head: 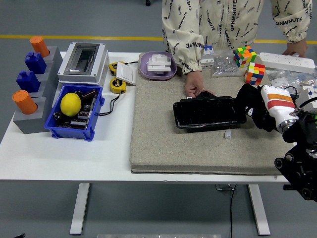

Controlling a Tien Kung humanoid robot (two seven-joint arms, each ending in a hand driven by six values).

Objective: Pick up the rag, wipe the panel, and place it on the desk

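Rag [253, 108]: black cloth, bunched, grasped in the fingers of the right hand [267, 110], touching the right end of the panel; the hand enters from the right of the panel, white with an orange band at the wrist, above black arm links.

Panel [209, 112]: black, glossy, oblong, lying flat on the grey mat [163, 139]; a person's hand [196, 88] rests at its far edge, fingertips touching it.

Small clear piece [228, 134]: on the mat just in front of the panel's right part.

Mat: spread over the white worktop [74, 153], under the panel.

Behind the panel: purple dish [157, 65] holding white parts; person in a printed pale jacket [218, 25] at the far side.

Behind and right of the panel: two colour cubes [250, 64]; white power strip [287, 62], with the person's other hand at its far end.

Left of the panel, off the mat: yellow tape measure [118, 85]; grey box with clear lid [84, 62]; blue bin [77, 113] with a yellow lemon [71, 104]; grey stepped rack [37, 94] carrying orange and blue blocks.

Left hand: not visible.
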